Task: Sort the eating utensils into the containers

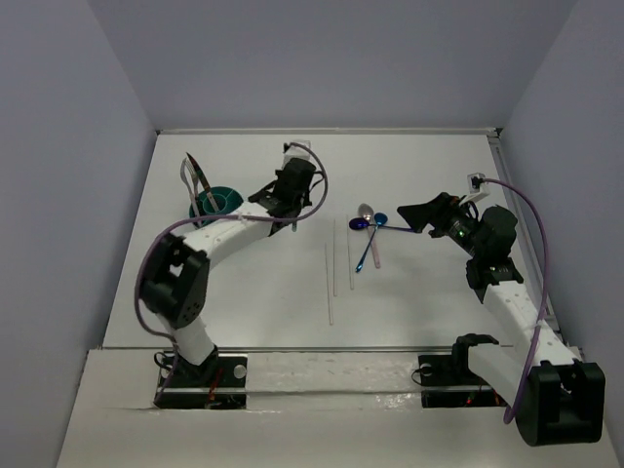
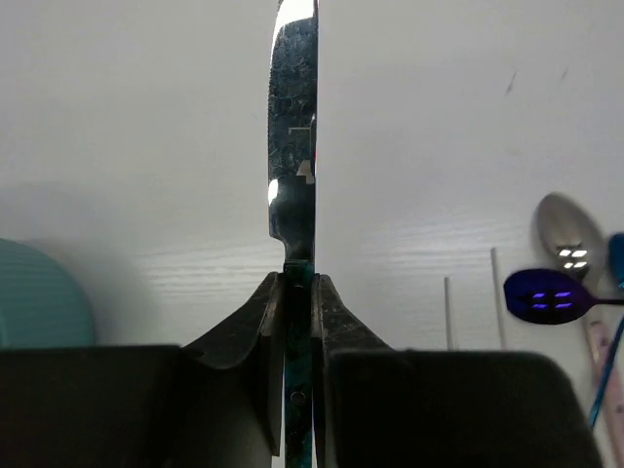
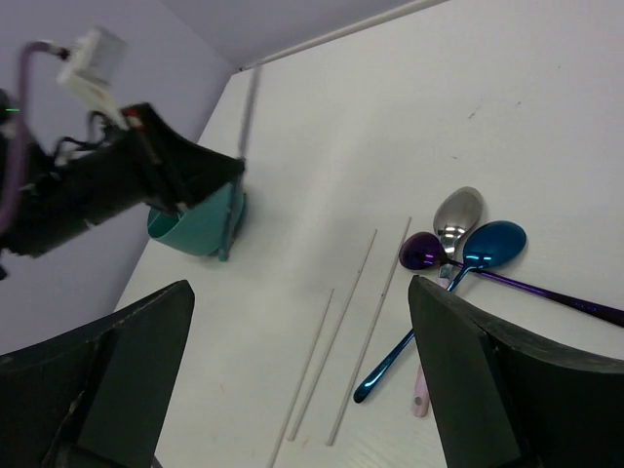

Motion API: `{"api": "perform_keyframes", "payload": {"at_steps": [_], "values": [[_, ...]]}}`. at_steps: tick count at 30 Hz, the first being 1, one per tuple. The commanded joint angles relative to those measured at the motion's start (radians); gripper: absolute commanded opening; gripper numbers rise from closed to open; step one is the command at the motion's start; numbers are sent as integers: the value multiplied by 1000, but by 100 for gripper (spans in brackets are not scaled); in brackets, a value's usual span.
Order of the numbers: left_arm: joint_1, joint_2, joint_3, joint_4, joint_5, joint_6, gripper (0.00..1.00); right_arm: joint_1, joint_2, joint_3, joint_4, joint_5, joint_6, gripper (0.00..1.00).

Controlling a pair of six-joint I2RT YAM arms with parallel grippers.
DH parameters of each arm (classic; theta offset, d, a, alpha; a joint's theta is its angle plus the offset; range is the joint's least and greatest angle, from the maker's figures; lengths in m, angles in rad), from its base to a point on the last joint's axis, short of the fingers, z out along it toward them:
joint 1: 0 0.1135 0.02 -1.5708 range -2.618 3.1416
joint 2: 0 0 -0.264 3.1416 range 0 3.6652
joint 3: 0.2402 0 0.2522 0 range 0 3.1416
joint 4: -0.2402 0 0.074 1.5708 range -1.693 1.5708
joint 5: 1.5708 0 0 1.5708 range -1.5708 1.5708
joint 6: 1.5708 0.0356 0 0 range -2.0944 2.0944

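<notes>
My left gripper (image 2: 298, 283) is shut on the teal handle of a knife (image 2: 295, 127), whose silver blade runs straight out from the fingers. It hangs just right of the round teal caddy (image 1: 216, 202), which has a few handles sticking up (image 1: 193, 174). Three pale chopsticks (image 1: 335, 258) lie side by side mid-table. Right of them lie a silver spoon (image 1: 366, 212), a purple spoon (image 1: 359, 224) and a blue spoon (image 1: 380, 219), overlapping. My right gripper (image 1: 414, 214) is open, above the table beside the spoons; the chopsticks (image 3: 336, 331) show between its fingers.
A pink handle (image 3: 421, 395) lies under the blue spoon's stem. The left arm (image 1: 224, 234) reaches across the near left of the table. Walls close the table in at the far edge (image 1: 322, 131) and at both sides.
</notes>
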Motion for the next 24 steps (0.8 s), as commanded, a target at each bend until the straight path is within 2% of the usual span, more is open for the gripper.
{"api": "perform_keyframes", "payload": {"at_steps": [1,4,7,8,11,16,24], "values": [[49,-322,-102,199,-229,-58,0,2,-10,3,57,-4,-4,97],[137,-478,-193,248,-287,-46,0,2,-11,1,60,-13,-1,97],[220,-572,-268,317,-336,4,0,2,-11,0,65,-16,2,97],[281,-588,-298,340,-335,20,0,2,-13,-2,68,-18,2,97],[368,-615,-322,409,-320,93,0,2,-11,-2,72,-24,2,97],[389,-608,-357,550,-370,224,0,2,-10,-4,77,-21,-1,97],[409,-522,-409,702,-415,288,0,2,1,0,72,-22,-1,97]]}}
